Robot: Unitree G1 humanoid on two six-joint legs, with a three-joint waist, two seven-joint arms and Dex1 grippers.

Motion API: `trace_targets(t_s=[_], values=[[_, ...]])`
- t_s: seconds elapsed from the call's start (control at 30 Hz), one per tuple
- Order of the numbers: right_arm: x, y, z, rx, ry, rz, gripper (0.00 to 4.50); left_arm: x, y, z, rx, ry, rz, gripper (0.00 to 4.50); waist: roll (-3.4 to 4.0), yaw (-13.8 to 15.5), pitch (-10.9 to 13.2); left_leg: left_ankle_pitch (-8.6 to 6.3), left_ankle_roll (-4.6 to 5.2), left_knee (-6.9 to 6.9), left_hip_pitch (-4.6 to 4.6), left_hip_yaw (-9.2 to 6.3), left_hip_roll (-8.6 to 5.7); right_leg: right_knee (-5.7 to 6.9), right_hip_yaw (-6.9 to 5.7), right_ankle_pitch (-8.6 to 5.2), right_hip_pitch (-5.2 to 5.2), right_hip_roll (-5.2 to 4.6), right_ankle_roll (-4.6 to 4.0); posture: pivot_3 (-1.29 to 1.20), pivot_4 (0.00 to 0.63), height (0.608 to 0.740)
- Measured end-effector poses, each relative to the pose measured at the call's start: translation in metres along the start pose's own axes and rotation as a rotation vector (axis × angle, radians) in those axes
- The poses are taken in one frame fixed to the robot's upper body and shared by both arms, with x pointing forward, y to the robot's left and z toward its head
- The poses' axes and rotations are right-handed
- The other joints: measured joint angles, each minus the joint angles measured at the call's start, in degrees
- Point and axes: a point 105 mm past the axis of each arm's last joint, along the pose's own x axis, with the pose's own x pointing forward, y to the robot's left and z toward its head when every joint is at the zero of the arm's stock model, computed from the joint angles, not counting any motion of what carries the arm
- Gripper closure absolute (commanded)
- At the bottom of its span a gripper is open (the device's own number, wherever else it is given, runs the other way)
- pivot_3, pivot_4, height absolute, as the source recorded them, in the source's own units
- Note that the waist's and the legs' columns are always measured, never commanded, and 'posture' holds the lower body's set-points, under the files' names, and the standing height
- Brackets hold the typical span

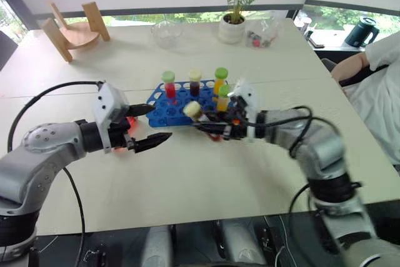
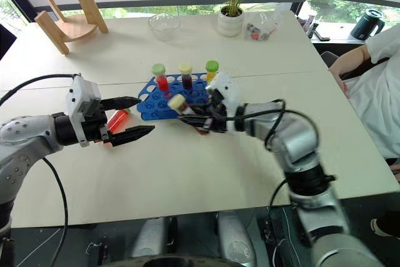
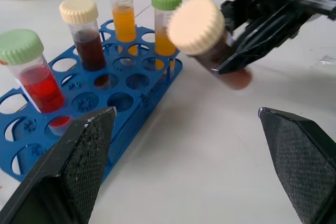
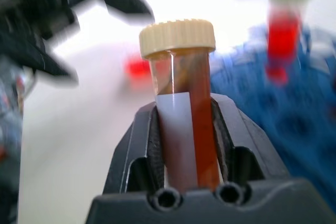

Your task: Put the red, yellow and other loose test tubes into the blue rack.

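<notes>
Black, both pairs of my fingers. My right gripper [image 4: 188, 129] is clamped on the brown tube [image 4: 185, 98], which runs at a slant between the pads with its cream cap [image 1: 192, 110] sticking out past the tips. My right forearm reaches across toward my left, wrist about level, with the tube tilted, cap end up, just in front of the rack's [image 1: 164, 109] near edge and off the table [image 1: 206, 173]. A plain white label [image 4: 176, 129] runs down the tube's side; no writing can be read on it.

My left gripper [image 1: 150, 124] hangs with its jaws wide apart and nothing between them, fingers pointing toward my right hand and slightly down. The capped end of the brown tube sits ahead of these tips, near but not touching.

The blue rack stands beyond my left fingers, with four tubes upright in it: red with green cap [image 3: 34, 72], brown with cream cap [image 3: 84, 38], and two orange with green caps [image 3: 122, 9] [image 3: 165, 19]. No lettering is legible on them.

A red tube [image 2: 117, 119] lies loose on the table beside my left fingers, near the rack's end.
</notes>
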Motion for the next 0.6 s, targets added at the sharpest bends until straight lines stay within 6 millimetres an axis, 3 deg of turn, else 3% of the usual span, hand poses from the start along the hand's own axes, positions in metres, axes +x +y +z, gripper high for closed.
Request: trace_targets(t_s=[0.13, 0.2, 0.37, 0.6], values=[[0.026, -0.009, 0.0, 0.019, -0.274, -0.201, 3.65, -0.004, 0.001, 0.0, -0.005, 0.027, -0.007, 0.0, 0.02, -0.2, 0.0, 0.01, -0.02, -0.05, 0.0, 0.0, 0.01, 0.01, -0.01, 0.0, -0.02, -0.01, -0.01, 0.0, 0.15, 0.74], [0.032, -0.014, -0.004, -0.015, -0.33, -0.284, 3.65, -0.004, 0.002, -0.001, -0.015, 0.036, -0.009, 0.0, 0.03, -0.3, 0.0, 0.02, -0.05, -0.08, 0.0, 0.0, 0.01, 0.02, -0.01, 0.0, -0.04, -0.02, -0.01, 0.0, 0.15, 0.74], [0.038, -0.029, -0.027, -0.064, -0.336, -0.43, 3.65, -0.005, 0.003, -0.001, -0.02, 0.041, -0.007, 0.0, 0.05, -0.9, 0.0, 0.17, -0.32, -0.17, 0.0, -0.01, 0.01, 0.03, -0.01, 0.01, -0.06, -0.03, -0.02, 0.0, 0.15, 0.74], [0.039, -0.042, -0.033, -0.099, -0.352, -0.5, 3.65, -0.005, 0.003, 0.001, -0.022, 0.043, -0.01, 0.0, 0.05, -1.1, 0.0, 0.18, -0.33, -0.19, 0.02, -0.04, 0.02, 0.07, -0.01, 0.01, -0.07, -0.02, -0.03, 0.0, 0.15, 0.74]])
